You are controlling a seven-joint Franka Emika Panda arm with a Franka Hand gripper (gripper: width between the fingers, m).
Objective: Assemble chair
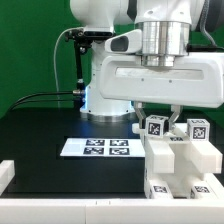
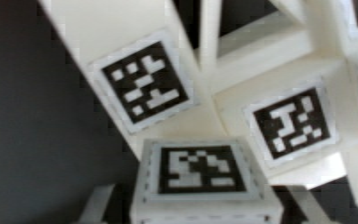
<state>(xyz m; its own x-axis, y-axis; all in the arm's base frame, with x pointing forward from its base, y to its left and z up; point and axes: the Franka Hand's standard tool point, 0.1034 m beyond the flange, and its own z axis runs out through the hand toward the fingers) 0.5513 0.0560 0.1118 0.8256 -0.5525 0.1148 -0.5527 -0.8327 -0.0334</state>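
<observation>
The chair is in several white pieces with black-and-white tags, grouped at the exterior view's lower right [image 1: 180, 160]. Two upright pieces carry tags on top [image 1: 155, 127] [image 1: 196, 128]. My gripper [image 1: 164, 114] is closed on the left one. In the wrist view my gripper [image 2: 206, 206] straddles a white tagged block [image 2: 201, 168]. A finger [image 2: 115, 202] stands on either side, against the block. Beyond it are a long white bar with a tag [image 2: 144, 82] and another tagged piece [image 2: 293, 122].
The marker board [image 1: 100, 148] lies flat on the black table, to the exterior view's left of the chair pieces. A white rail [image 1: 60, 205] runs along the table's front edge. The arm's base [image 1: 105, 95] and a black cable [image 1: 45, 97] stand behind.
</observation>
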